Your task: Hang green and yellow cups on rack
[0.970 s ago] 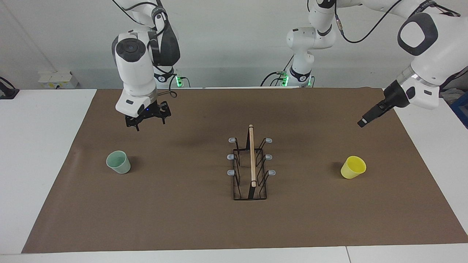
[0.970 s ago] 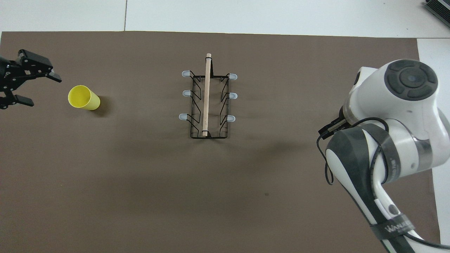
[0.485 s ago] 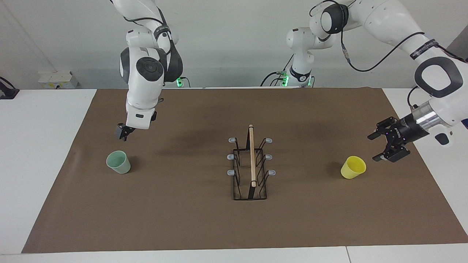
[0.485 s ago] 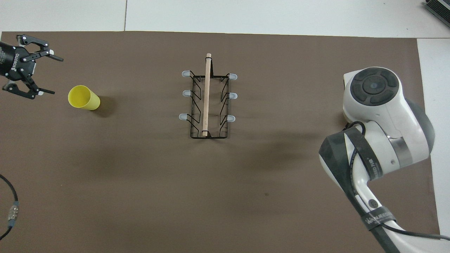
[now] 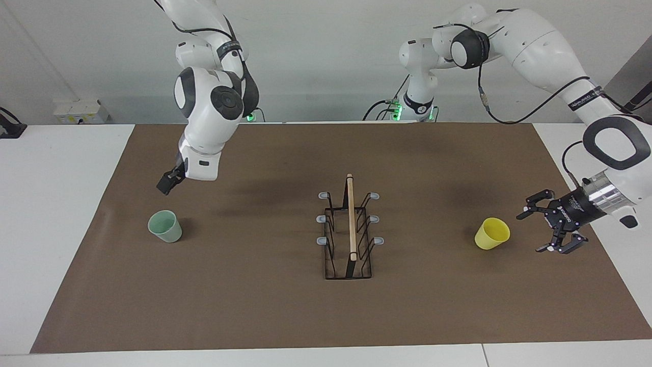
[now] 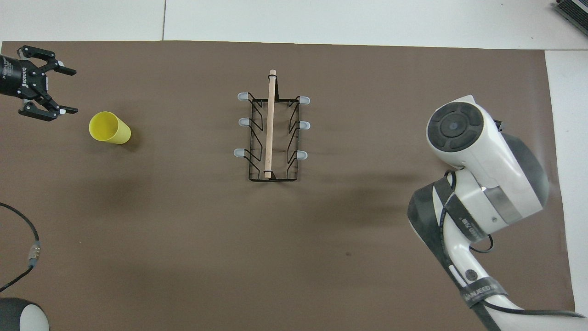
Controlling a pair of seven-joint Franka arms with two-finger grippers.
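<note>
**Both my grippers empty, two cups and one rack on the mat**

One broad brown mat (image 5: 254, 306) covers the white table (image 5: 56, 204), and everything I work with sits on it.

One black wire rack with a light wooden rod along its top (image 5: 350, 229) stands between my two grippers, well apart from both. Its long axis, and the rod's, runs from my end of the table straight away from me. I count six grey-tipped pegs on it, three down each side, all bare.

There are two small tapered plastic cups, one of each colour. The bright yellow cup (image 5: 492, 233) stands upright just beside my left gripper (image 5: 547, 228), toward the rack from it, its open mouth up. My left gripper hangs well above the mat at my left arm's end of the table, pointing mostly down, tilted toward the cup, fingers spread wide and holding nothing, not touching the cup.

The pale mint green cup (image 5: 165, 226) stands upright, mouth up, below my right gripper (image 5: 167, 182). That gripper is raised over the mat at my right arm's end, with clear air between it and the cup, fingers wide and empty.
</note>
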